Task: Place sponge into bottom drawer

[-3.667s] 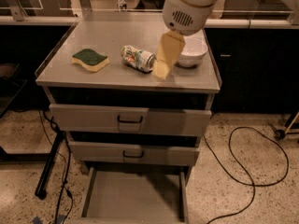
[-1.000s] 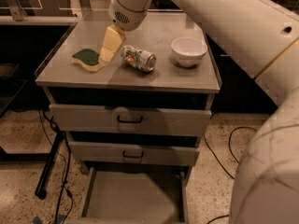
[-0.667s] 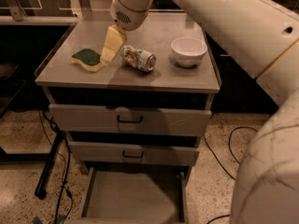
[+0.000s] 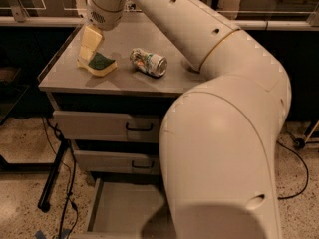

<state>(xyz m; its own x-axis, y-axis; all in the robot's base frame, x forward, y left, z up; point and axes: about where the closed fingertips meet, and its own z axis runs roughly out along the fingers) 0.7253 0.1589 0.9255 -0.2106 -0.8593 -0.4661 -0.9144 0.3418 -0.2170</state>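
The sponge [image 4: 103, 63], pale yellow with a dark green top face, lies on the left part of the grey cabinet top [image 4: 119, 39]. My gripper [image 4: 87, 58] hangs from the arm's wrist and has come down above the sponge's left end, not touching it. The bottom drawer [image 4: 122, 208] stands pulled open near the floor, with a plain grey floor, and my arm hides its right part.
A crushed printed can [image 4: 148, 62] lies on its side right of the sponge. The two upper drawers [image 4: 107, 126] with black handles are closed. My large white arm [image 4: 224, 133] fills the right half of the view. Cables and a black stand leg [image 4: 52, 178] lie left of the cabinet.
My gripper has moved left and down from between the sponge and the can to above the sponge's left end. The arm now covers far more of the right side and hides the white bowl.
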